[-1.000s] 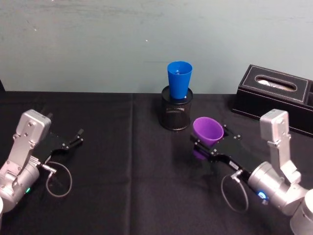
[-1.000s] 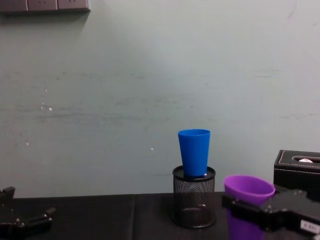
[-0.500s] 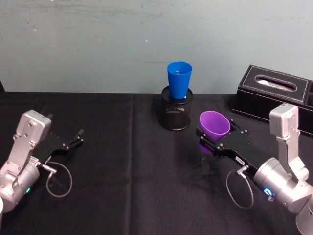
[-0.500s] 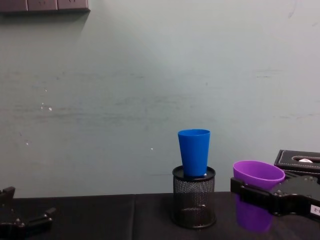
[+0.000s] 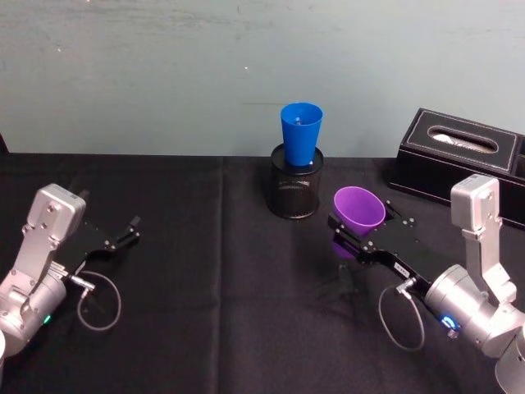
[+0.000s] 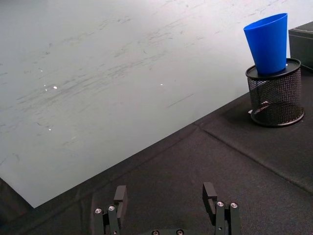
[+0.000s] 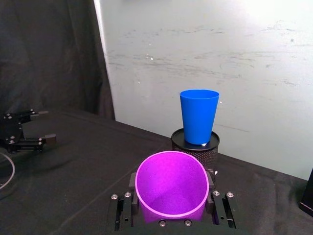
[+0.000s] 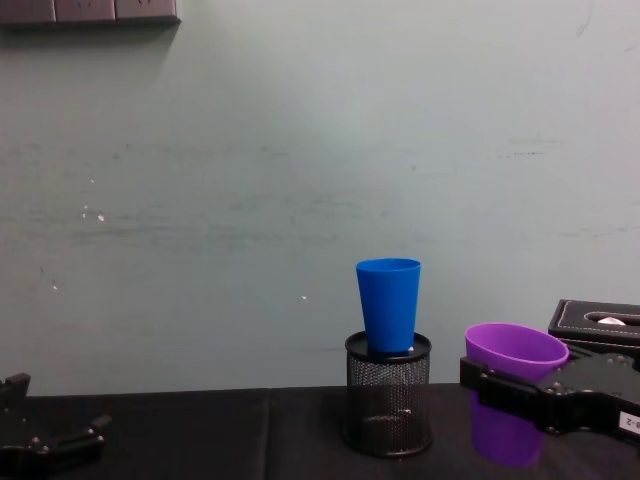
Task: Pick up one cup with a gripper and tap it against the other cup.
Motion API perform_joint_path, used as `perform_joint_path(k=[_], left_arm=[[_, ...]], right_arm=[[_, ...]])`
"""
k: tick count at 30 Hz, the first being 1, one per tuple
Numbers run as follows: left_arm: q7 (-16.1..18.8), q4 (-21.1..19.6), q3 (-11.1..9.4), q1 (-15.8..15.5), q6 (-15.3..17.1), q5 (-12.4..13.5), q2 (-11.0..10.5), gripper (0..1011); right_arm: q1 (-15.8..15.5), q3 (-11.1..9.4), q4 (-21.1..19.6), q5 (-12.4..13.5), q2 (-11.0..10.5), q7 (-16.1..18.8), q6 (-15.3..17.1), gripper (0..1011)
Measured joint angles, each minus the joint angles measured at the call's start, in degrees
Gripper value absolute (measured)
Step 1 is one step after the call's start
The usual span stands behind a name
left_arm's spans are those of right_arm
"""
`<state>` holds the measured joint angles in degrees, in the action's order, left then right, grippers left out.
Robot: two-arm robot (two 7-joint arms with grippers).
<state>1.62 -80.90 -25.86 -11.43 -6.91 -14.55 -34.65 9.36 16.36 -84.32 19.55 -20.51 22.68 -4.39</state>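
Purple cup [image 5: 358, 210]: we record it pinched in the right gripper [image 5: 362, 230], one black finger on each side of its wall just below the rim. It sits slightly tilted, mouth up, and its inside shows bare in the right wrist view. It appears raised off the black cloth [image 5: 205, 312], with a shadow under it. We place it near the holder [image 5: 295, 193], on that item's right and nearer the robot, touching neither the holder nor the blue cup [image 5: 301, 133].

Blue cup: upright, its base standing on the flat, closed top of the black mesh holder, which stands at the back of the cloth near the wall. Its rim is higher than the purple cup's.

Left gripper [image 6: 165, 196]: fingers spread with nothing between them, low over the cloth at the robot's left, well apart from both cups.

Black box [image 5: 459, 156]: at the far right of the cloth, behind the right arm.
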Motion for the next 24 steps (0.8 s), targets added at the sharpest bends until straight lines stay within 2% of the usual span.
perform_joint_path(k=[24], left_arm=[[0.0, 0.0, 0.0, 0.0, 0.0, 0.0, 0.0, 1011]], right_arm=[[0.0, 0.0, 0.1, 0.0, 0.1, 0.0, 0.0, 736]])
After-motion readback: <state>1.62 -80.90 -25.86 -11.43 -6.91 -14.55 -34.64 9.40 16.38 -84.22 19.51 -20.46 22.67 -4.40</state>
